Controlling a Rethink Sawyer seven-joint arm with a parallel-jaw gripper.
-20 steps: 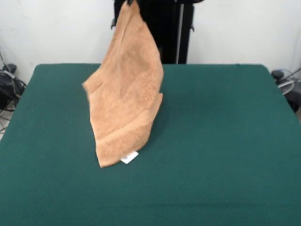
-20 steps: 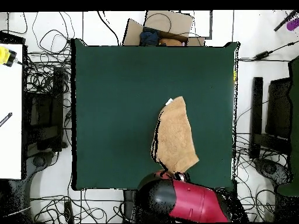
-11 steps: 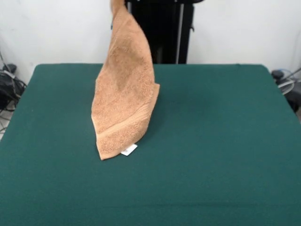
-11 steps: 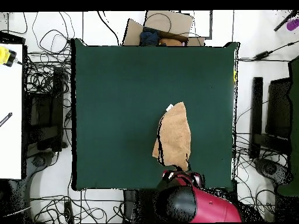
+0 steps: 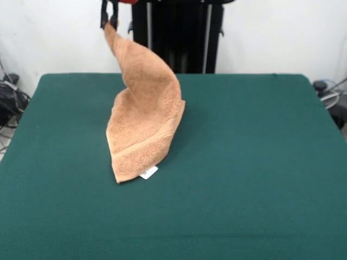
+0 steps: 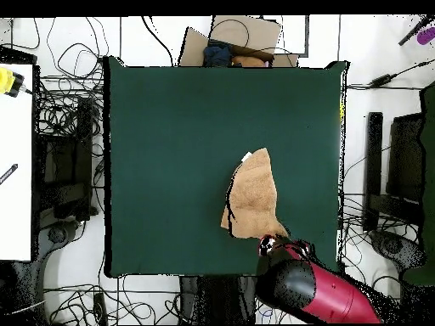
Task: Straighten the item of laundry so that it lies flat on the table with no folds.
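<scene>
Towel hung from the gripper, clenched on its corner; the gripper had shifted sideways, dragging the cloth slantwise over the table, still folded.

The towel hangs from the hand, its lower end on the table.

Light orange-tan terry towel: one corner raised high, body draped and curled, lower banded edge with white tag resting on dark green felt-topped desk.
</scene>
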